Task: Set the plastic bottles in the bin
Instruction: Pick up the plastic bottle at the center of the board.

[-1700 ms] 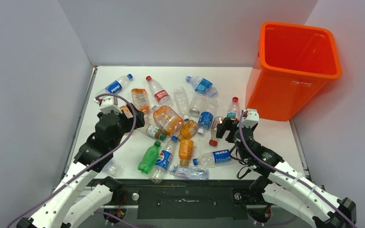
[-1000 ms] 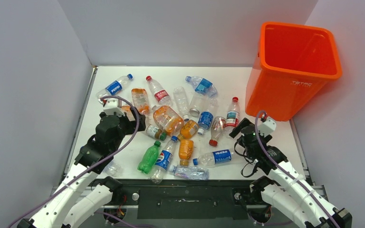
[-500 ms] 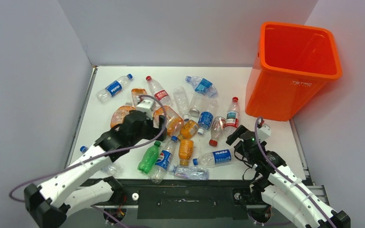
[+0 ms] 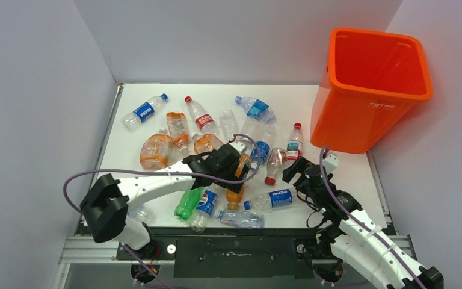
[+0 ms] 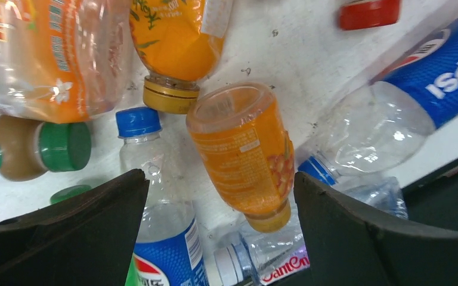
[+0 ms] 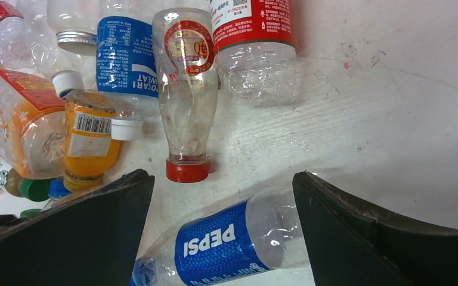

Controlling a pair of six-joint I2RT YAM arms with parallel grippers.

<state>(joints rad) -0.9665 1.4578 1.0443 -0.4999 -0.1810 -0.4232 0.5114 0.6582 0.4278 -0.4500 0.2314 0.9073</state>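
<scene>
A small orange-filled plastic bottle (image 5: 243, 158) lies on its side straight beneath the left pincer (image 5: 220, 180), framed between its two dark fingers (image 5: 65, 238), which stand wide apart and grip nothing. A clear plastic bottle with a blue Pepsi label (image 6: 220, 244) lies under the right pincer (image 6: 223, 177), whose jaws are likewise spread wide and empty, with a red-capped clear bottle (image 6: 186, 89) just beyond. The other plastic bottles (image 4: 202, 118) lie scattered, many touching, across the white tabletop (image 4: 120, 158). The tall bright orange plastic bin (image 4: 361, 120) stands at the far right corner, apart from both pincers, between pale grey walls (image 4: 36, 90).
</scene>
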